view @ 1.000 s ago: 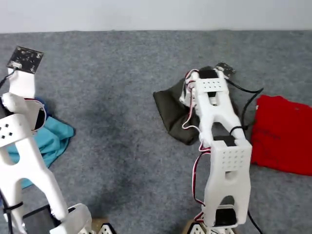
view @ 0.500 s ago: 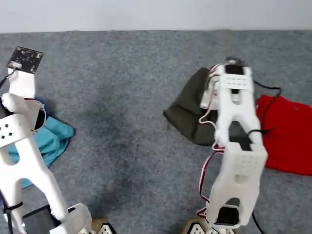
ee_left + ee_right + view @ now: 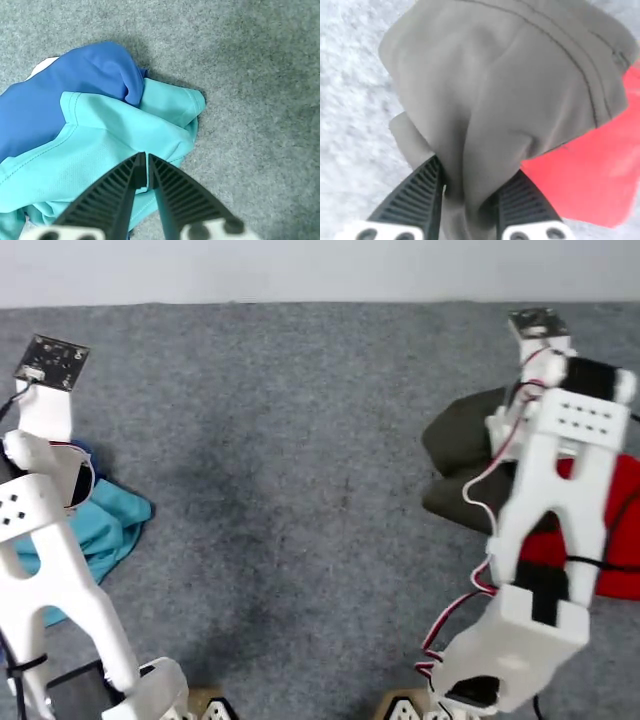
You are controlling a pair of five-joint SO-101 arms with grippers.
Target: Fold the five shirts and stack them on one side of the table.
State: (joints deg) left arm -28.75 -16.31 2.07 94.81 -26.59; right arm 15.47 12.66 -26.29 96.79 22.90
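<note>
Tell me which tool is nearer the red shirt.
Right. The right tool grips the dark olive shirt beside the red shirt; the left tool hangs over the teal shirt across the table.

No readable text, label, number or sign is seen on the shirts, arms or table.

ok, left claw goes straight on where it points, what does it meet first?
Likely the crumpled teal fabric shirt just ahead of the left claw; depth is unclear.
</note>
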